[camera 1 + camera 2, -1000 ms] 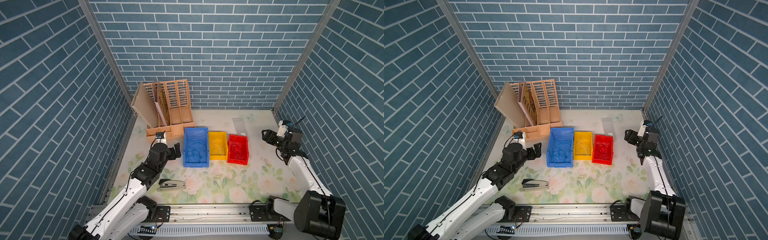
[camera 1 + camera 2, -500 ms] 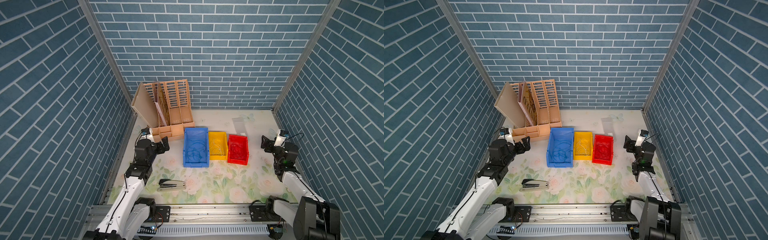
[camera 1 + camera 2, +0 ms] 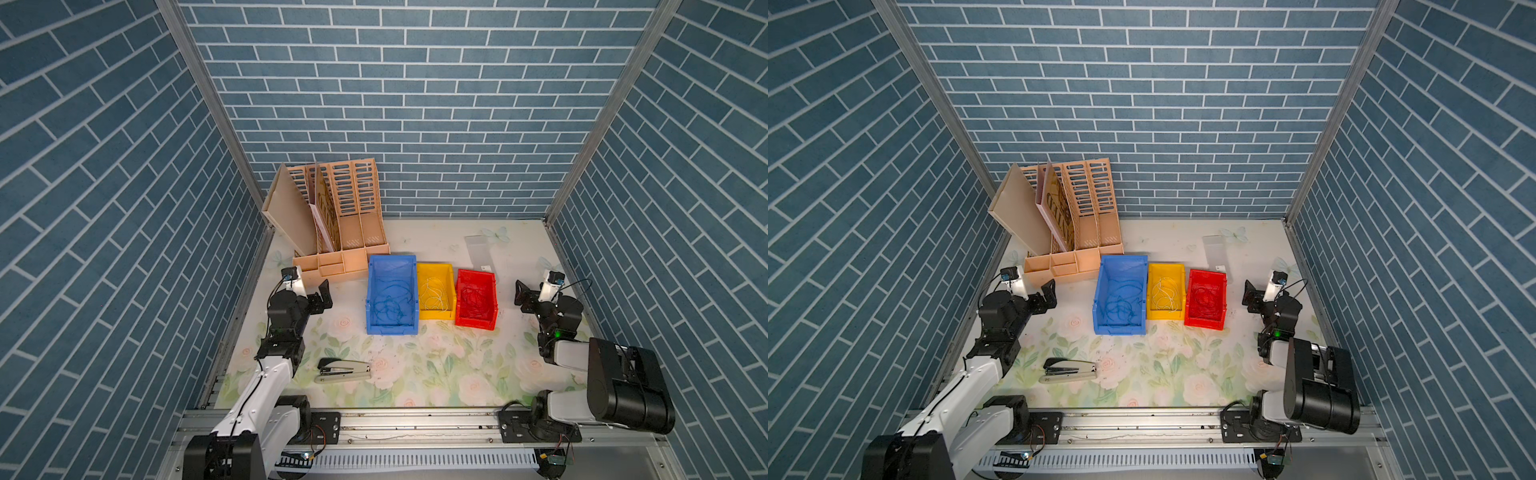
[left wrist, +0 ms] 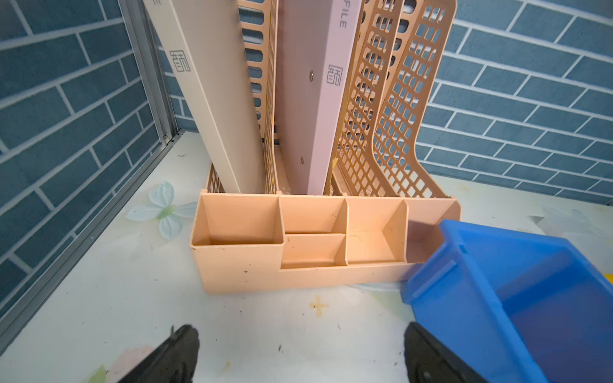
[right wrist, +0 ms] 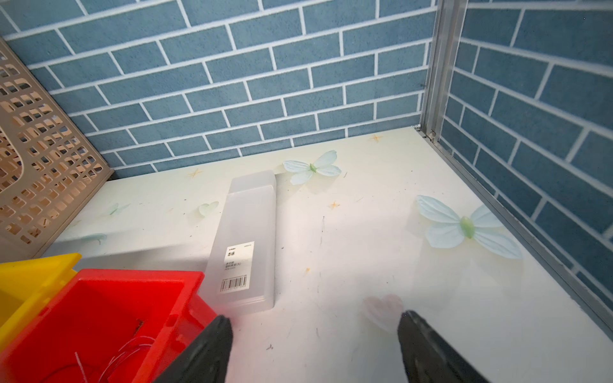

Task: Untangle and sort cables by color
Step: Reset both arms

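Sorting seems complete: thin blue cables (image 3: pixel 390 305) lie in the blue plastic bin (image 3: pixel 392 259), pale cables (image 3: pixel 434 293) in the yellow plastic bin (image 3: pixel 434 268), and red cables (image 3: pixel 473 301) in the red plastic bin (image 3: pixel 476 274). The left gripper (image 4: pixel 300 335) and right gripper (image 5: pixel 315 320) stand open and empty, clear of the bins. The next move is probably a check for strays.

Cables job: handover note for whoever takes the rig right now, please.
Left gripper: open, empty, above the table between the peach desk organizer and the blue bin.
Right gripper: open, empty, beside the red bin, near the clear case.
Cables: blue cables in the blue bin, whitish cables in the yellow bin, red cables in the red bin.
Done: every cable in view lies in a bin, one colour per bin.
Left: probably just a check. The loops overlap in each bin, and whether they are tangled is too fine to tell.
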Motion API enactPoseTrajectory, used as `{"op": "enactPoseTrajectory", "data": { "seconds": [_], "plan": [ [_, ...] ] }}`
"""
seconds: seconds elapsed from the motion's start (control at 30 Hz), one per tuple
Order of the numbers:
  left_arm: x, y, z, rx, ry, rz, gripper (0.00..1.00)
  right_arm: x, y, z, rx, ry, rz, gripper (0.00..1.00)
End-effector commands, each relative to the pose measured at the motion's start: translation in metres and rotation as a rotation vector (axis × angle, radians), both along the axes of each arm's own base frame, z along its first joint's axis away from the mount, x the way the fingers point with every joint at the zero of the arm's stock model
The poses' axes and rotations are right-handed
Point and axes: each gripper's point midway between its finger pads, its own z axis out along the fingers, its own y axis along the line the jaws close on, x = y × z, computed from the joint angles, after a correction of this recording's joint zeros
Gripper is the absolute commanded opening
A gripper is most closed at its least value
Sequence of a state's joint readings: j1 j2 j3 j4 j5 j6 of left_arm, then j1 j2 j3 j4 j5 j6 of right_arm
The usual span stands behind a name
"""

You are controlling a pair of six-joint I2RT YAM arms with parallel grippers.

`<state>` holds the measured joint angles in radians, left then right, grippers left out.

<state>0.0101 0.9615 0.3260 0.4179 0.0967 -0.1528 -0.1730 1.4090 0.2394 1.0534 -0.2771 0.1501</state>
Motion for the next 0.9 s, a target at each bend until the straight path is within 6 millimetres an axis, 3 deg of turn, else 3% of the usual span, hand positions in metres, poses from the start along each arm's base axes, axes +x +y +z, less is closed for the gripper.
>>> {"op": "enactPoseTrajectory", "data": {
  "seconds": [0.0, 0.33, 0.53, 0.7, 0.87],
  "plan": [
    [0.013, -0.001, 0.014, 0.08, -0.13, -0.043, 1.0, 0.002, 0.004, 0.021, -0.047, -0.118, 0.028, 0.82],
    [0.04, -0.019, -0.013, 0.126, -0.173, -0.184, 1.0, -0.001, 0.018, 0.02, -0.095, -0.14, 0.07, 0.84],
    [0.036, -0.023, -0.015, 0.15, -0.211, -0.212, 1.0, -0.008, 0.036, 0.02, -0.168, -0.185, 0.106, 0.87],
    [0.031, -0.025, -0.018, 0.162, -0.242, -0.22, 1.0, -0.014, 0.037, 0.017, -0.176, -0.204, 0.1, 0.88],
    [0.041, -0.015, -0.023, 0.15, -0.199, -0.163, 0.99, -0.005, 0.035, 0.012, -0.177, -0.171, 0.083, 0.9]
  ]
}}
